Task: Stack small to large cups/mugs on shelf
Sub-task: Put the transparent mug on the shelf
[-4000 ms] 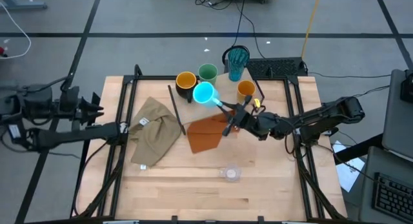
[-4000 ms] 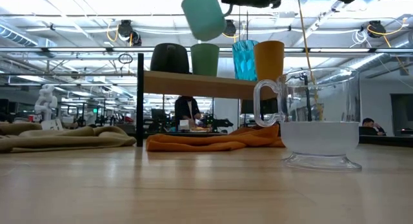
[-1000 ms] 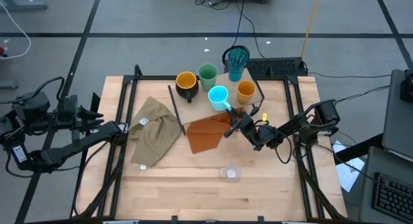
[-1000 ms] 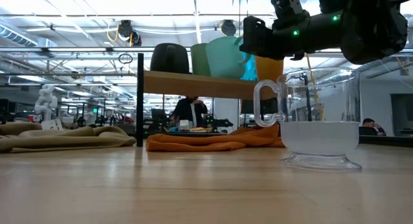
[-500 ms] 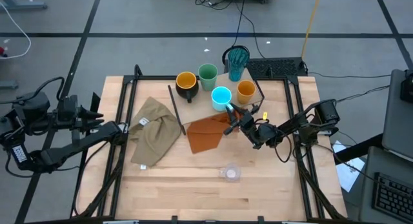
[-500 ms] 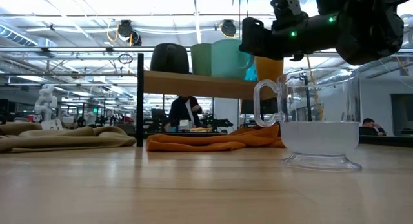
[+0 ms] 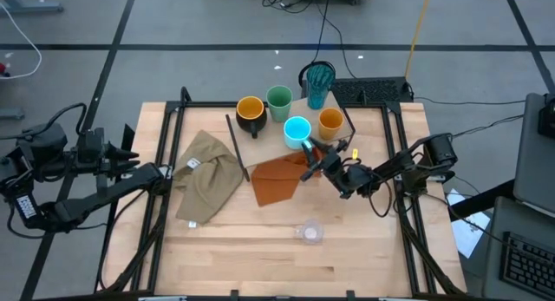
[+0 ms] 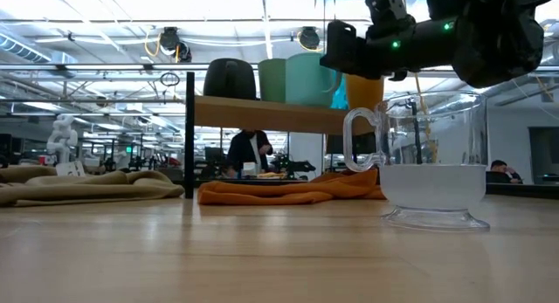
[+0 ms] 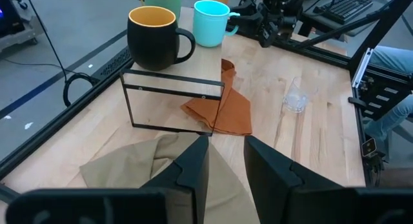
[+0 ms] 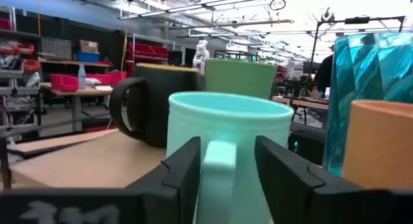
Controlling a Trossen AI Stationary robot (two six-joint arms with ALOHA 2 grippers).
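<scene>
Between right hand (image 10: 222, 169) fingers: blue mug (image 10: 226, 140).

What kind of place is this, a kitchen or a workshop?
Most likely a robotics lab or workshop, not a kitchen. The wooden table sits in a black metal frame on a concrete floor with loose cables, and beyond it are rows of workbenches.

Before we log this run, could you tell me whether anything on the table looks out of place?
The tiny clear glass sits alone on the tabletop, far from the shelf holding the other cups. Two cloths lie crumpled below.
</scene>
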